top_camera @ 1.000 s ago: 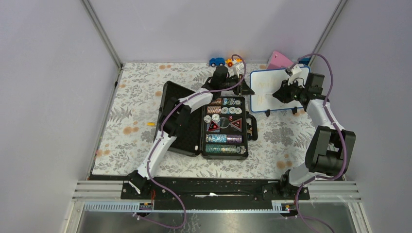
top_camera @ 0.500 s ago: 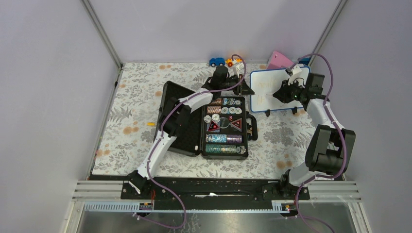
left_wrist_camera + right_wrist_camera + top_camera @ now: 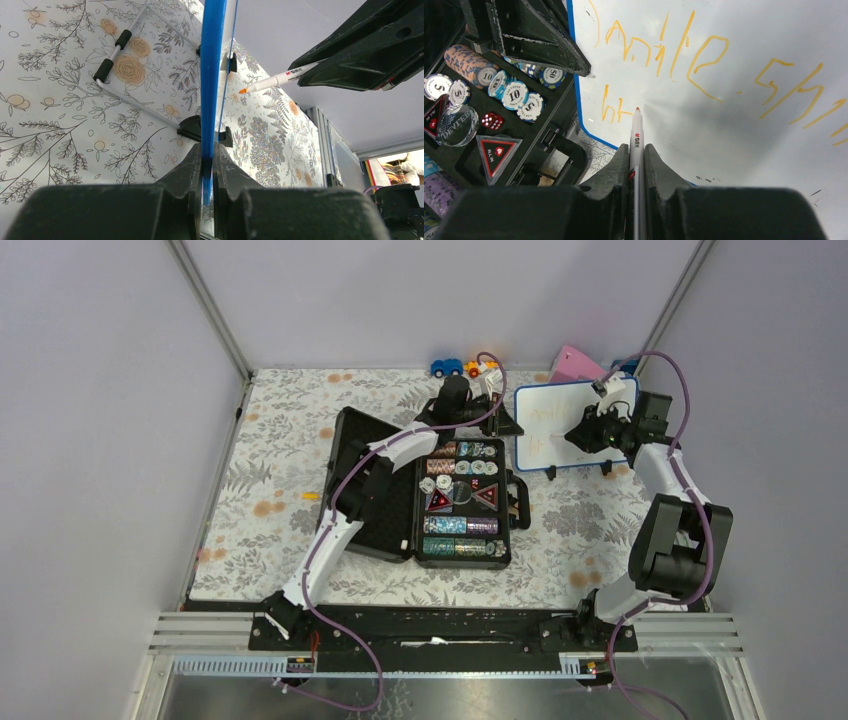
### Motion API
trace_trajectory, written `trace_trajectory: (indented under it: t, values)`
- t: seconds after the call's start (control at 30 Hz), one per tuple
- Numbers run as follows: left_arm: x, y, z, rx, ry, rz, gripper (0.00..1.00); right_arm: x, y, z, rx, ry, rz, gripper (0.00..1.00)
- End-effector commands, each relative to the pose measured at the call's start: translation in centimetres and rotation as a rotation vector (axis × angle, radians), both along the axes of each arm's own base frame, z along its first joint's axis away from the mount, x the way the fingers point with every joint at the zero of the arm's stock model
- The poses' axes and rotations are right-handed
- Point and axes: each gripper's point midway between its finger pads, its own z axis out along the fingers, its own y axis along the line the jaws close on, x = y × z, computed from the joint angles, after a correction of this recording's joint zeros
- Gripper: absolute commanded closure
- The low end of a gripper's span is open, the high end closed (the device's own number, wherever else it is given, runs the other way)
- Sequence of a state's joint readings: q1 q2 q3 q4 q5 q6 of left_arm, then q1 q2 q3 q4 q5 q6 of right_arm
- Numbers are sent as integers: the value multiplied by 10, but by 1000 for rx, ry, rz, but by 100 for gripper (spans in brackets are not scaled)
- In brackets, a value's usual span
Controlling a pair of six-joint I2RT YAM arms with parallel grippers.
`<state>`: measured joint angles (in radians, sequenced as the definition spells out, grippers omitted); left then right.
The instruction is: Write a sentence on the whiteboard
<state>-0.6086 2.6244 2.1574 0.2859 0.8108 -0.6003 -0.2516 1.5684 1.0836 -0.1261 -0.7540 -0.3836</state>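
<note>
Back right of the table [image 3: 280, 470], whiteboard [image 3: 545, 435] stands upright beside the chip case [image 3: 350, 435]. Left gripper [image 3: 207, 160] clamped on its blue edge. Right gripper [image 3: 636, 150] pinches marker [image 3: 636, 131], tip just off the board, beside the orange sentence [image 3: 664, 45].

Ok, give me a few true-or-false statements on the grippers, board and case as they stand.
1. The left gripper clamps the whiteboard by its edge. True.
2. The whiteboard is blank. False: orange writing is on it.
3. The right gripper holds a marker. True.
4. The case is closed. False: it lies open, with chips showing.
</note>
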Motion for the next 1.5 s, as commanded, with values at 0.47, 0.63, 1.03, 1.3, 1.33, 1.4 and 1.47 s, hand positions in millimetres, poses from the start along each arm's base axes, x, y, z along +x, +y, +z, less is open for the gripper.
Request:
trace_trajectory:
  t: [0.47, 0.63, 1.03, 1.3, 1.33, 1.4, 1.47]
  values:
    - [8, 12, 36, -29, -43, 18, 100, 5, 10, 2, 17, -13, 44, 100]
    - [8, 11, 36, -30, -43, 19, 100, 1, 12, -4, 14, 2, 52, 100]
    - [8, 11, 37, -31, -44, 19, 100, -3, 9, -13, -9, 19, 45, 100]
    - [7, 11, 38, -34, -42, 18, 100, 9, 4, -9, -26, -2, 13, 100]
    - [7, 11, 37, -33, -41, 17, 100, 10, 4, -10, -27, 1, 13, 100]
    - [8, 11, 38, -34, -44, 19, 100, 11, 4, -11, -28, 5, 10, 100]
    - [7, 10, 37, -34, -42, 18, 100, 13, 3, -11, -28, 3, 6, 100]
